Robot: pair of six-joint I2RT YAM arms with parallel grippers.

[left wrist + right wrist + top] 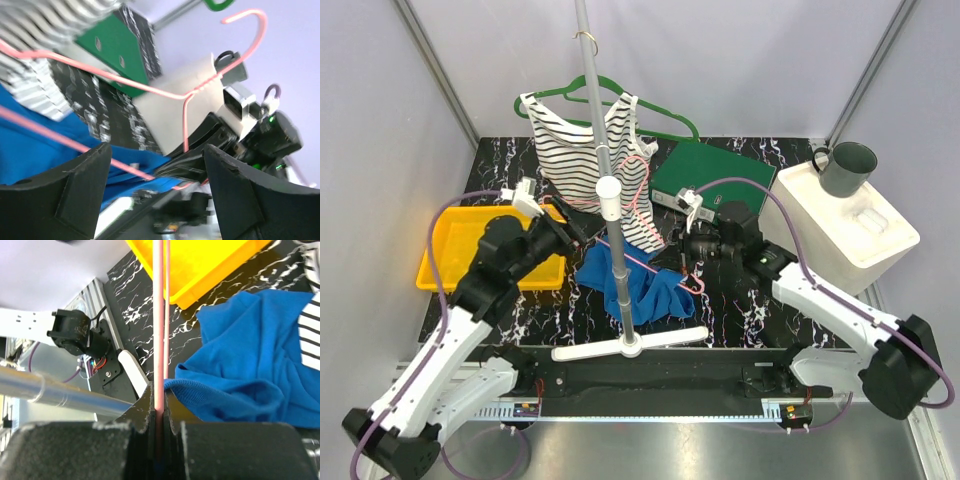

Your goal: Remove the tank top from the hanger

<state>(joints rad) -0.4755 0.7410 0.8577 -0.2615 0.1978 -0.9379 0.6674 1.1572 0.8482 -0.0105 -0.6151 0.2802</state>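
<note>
"Blue tank top – where?"

"Crumpled on the marble table, with the pink hanger held in the air above it."

"And the grippers?"

"Right gripper – jaws clamped tight on the hanger's wire. Left gripper has its jaws spread wide, facing the hanger and holding nothing."

The top camera is looking down from the near edge over the whole table. The left wrist camera is facing right and the right one left, both closely sharing the pink hanger and blue garment.
</note>
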